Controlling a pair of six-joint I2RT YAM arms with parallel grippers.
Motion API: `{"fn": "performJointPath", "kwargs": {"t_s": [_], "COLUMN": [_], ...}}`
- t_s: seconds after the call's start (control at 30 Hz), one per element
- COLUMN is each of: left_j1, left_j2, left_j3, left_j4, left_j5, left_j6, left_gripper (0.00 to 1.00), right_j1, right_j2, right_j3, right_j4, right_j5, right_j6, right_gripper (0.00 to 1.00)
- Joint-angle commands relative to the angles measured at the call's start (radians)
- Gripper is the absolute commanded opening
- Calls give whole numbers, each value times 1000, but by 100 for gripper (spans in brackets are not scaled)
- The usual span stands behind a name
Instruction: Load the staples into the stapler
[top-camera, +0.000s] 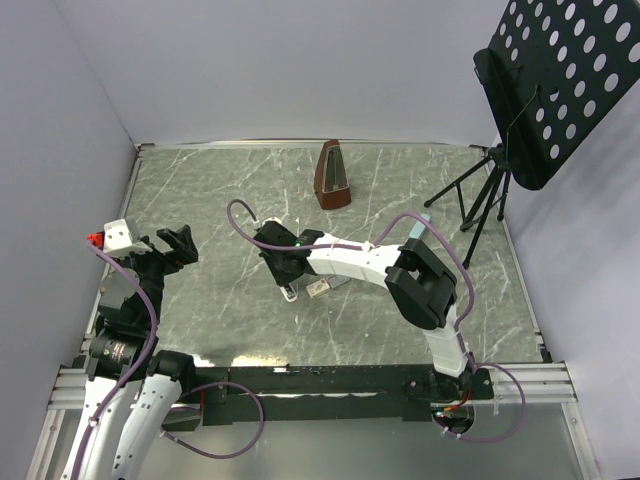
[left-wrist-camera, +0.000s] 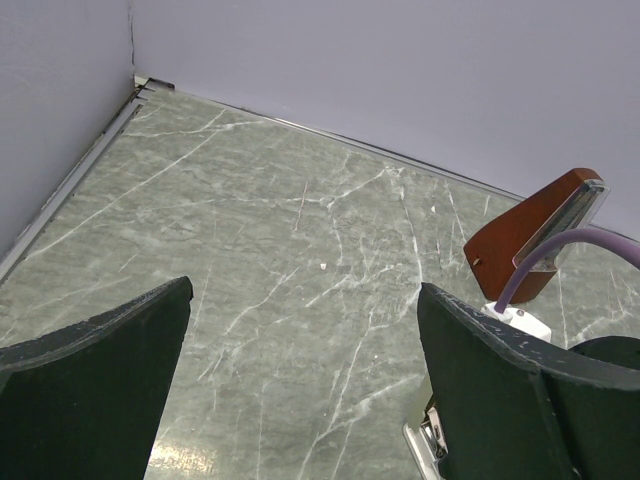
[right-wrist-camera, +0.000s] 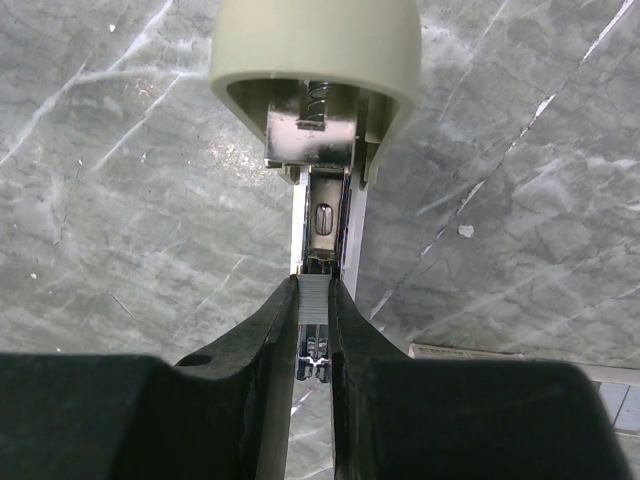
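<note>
Pinching the grey strip of staples (right-wrist-camera: 314, 299) between the right jaws, only a narrow gap between them, in line with the open metal channel of the stapler (right-wrist-camera: 325, 215), cream lid (right-wrist-camera: 315, 60) hinged up at its far end. Holding the left jaws spread wide, nothing between them, above the counter (left-wrist-camera: 300, 230) at the left, well apart from the stapler. Seeing the cream staple box (top-camera: 320, 288) flat on the counter just right of the stapler, mid-counter, with a brown metronome (top-camera: 333, 176) upright farther back and a black music stand (top-camera: 552, 80) at the far right.
</note>
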Motion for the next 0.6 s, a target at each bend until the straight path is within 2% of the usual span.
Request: {"fn": "performJointPath", "kwargs": {"t_s": [0.0, 0.23, 0.57], "left_j1": [6, 6, 6], "left_j2": [-2, 1, 2], "left_j3": [-2, -2, -2], "left_j4": [34, 34, 35], "left_j5": [10, 12, 13], "left_j6": [-1, -1, -1], "left_gripper": [99, 99, 99], "right_j1": [3, 5, 5], "right_j2": [-30, -81, -60], "right_j3": [15, 11, 14], "right_j4": [7, 15, 6], "right_j5": [10, 43, 47], "right_j6": [-2, -16, -21], "right_gripper": [9, 9, 9]}}
